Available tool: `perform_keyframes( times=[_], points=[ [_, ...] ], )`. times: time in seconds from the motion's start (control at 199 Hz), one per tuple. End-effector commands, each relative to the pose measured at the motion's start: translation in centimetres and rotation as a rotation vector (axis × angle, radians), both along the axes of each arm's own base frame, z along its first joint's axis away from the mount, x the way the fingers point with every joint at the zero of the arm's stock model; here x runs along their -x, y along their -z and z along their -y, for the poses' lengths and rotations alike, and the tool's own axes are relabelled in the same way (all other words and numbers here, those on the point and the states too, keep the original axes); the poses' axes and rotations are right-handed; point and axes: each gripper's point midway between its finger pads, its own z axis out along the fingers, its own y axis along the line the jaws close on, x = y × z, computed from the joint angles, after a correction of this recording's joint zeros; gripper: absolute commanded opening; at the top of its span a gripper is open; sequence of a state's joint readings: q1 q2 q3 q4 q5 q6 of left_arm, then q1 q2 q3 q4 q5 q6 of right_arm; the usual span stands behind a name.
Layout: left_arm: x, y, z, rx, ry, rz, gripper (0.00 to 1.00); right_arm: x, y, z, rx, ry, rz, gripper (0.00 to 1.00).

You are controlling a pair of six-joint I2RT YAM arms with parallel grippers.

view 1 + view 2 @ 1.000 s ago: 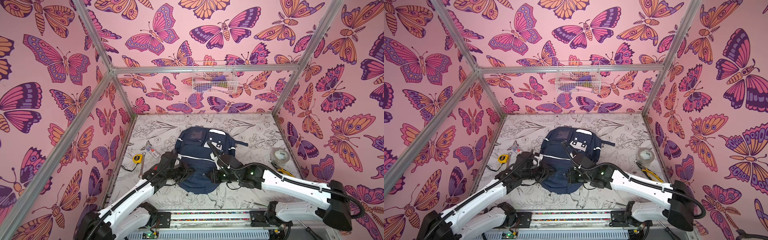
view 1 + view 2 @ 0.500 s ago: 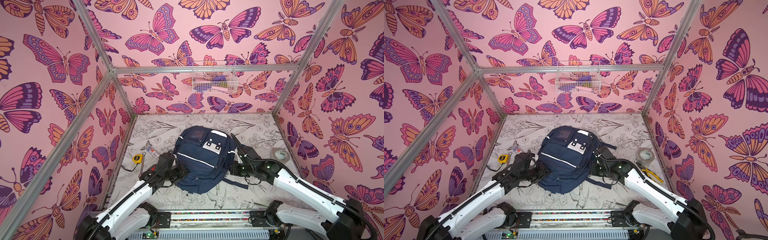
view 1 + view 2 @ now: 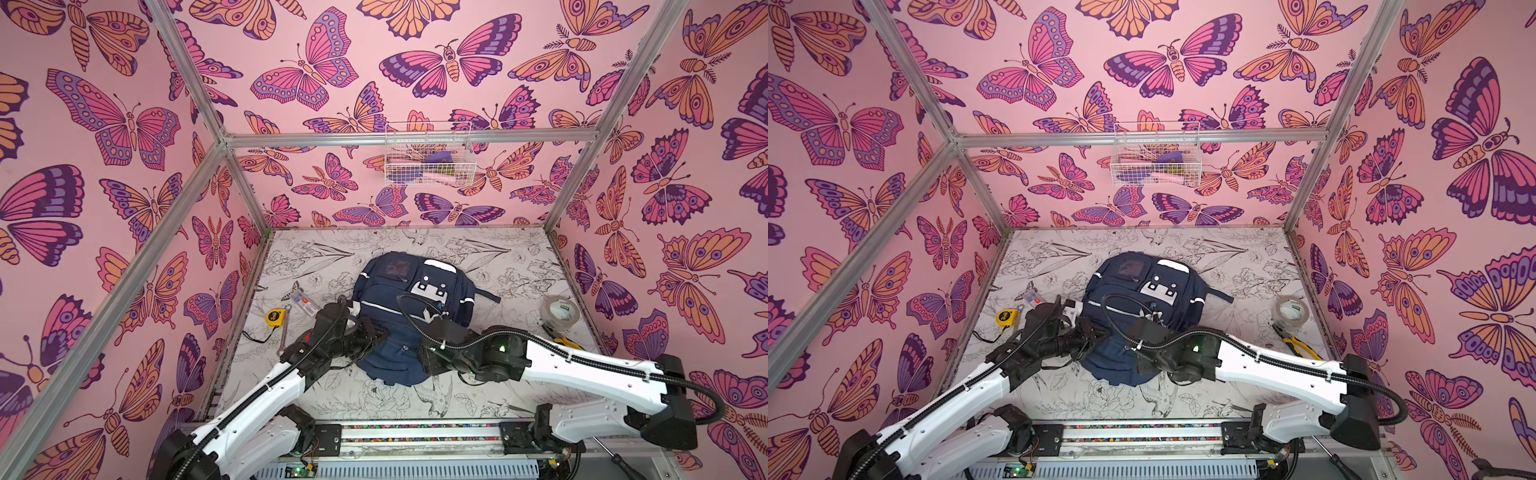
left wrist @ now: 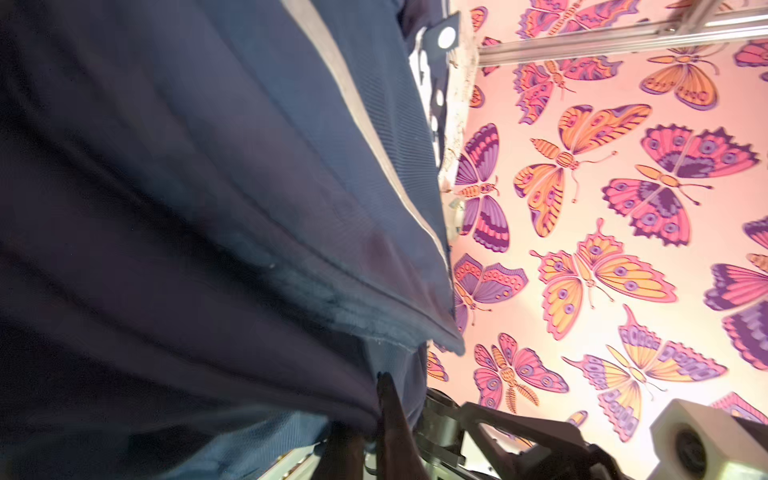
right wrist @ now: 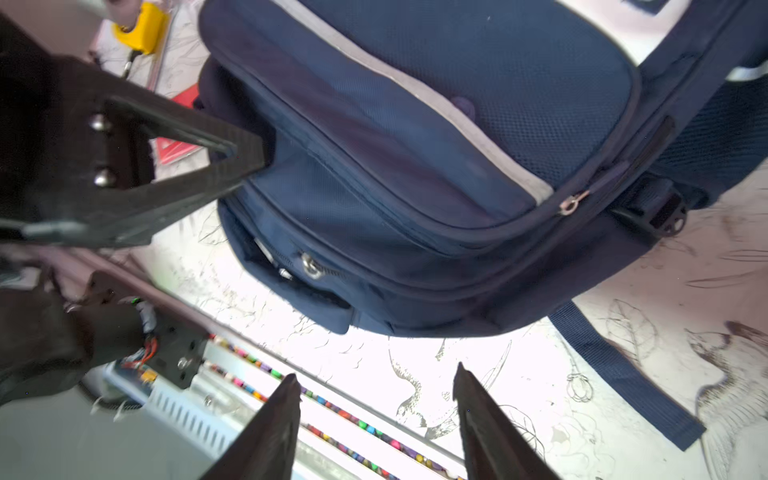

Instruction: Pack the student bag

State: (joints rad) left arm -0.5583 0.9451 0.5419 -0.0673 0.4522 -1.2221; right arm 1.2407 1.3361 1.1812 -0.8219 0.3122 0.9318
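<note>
Student bag (image 3: 409, 299) is lying on the table (image 3: 519, 266) just ahead of the right gripper's (image 5: 376, 376) parted, empty jaws, while the left gripper (image 4: 372, 409) is clamping its side fabric, so the right one is probably needing to centre the zipper pull (image 5: 312, 266) between its tips before closing.

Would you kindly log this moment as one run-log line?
left gripper: shut on near end of navy-blue fabric backpack | right gripper: open, empty, apart from backpack | backpack: lying on floral-print table
</note>
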Motion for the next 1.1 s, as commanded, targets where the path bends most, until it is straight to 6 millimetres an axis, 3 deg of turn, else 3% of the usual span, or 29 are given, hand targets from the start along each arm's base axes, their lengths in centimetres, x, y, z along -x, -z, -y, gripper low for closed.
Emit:
perform_keyframes(
  times=[0.0, 0.1, 0.201, 0.421, 0.637, 0.782, 0.862, 0.963, 1.093],
  points=[
    [-0.4, -7.1, 3.2, 0.187, 0.097, 0.187, 0.0, -1.0, 0.5, 2.2, 0.113, 0.164, 0.071, 0.58],
    [-0.5, -7.2, 4.1, 0.224, 0.103, 0.195, 0.0, -0.8, 0.6, 0.8, 0.089, 0.148, 0.071, 0.47],
    [-0.6, -7.3, 4.9, 0.234, 0.104, 0.208, 0.0, -0.6, 0.4, -0.2, 0.047, 0.138, 0.066, 0.45],
    [-0.8, -7.4, 6.5, 0.265, 0.124, 0.22, 0.0, -1.6, 0.7, 0.4, 0.087, 0.2, 0.108, 0.56],
    [-0.5, -6.6, 7.3, 0.257, 0.144, 0.218, 0.0, -2.8, 0.9, -0.4, 0.106, 0.248, 0.125, 0.33],
    [-0.6, -5.6, 6.9, 0.241, 0.123, 0.209, 0.0, -3.6, 1.3, 0.9, 0.169, 0.311, 0.112, 0.31],
    [-0.6, -5.3, 6.9, 0.234, 0.123, 0.205, 0.0, -4.1, 3.2, 1.5, 0.233, 0.351, 0.081, 0.34],
    [-0.6, -5.0, 7.0, 0.233, 0.127, 0.199, 0.0, -4.9, 3.6, 1.5, 0.248, 0.361, 0.087, 0.36],
    [-0.4, -4.8, 7.1, 0.244, 0.138, 0.196, 0.0, -6.0, 4.0, 1.5, 0.274, 0.384, 0.085, 0.25]
  ],
)
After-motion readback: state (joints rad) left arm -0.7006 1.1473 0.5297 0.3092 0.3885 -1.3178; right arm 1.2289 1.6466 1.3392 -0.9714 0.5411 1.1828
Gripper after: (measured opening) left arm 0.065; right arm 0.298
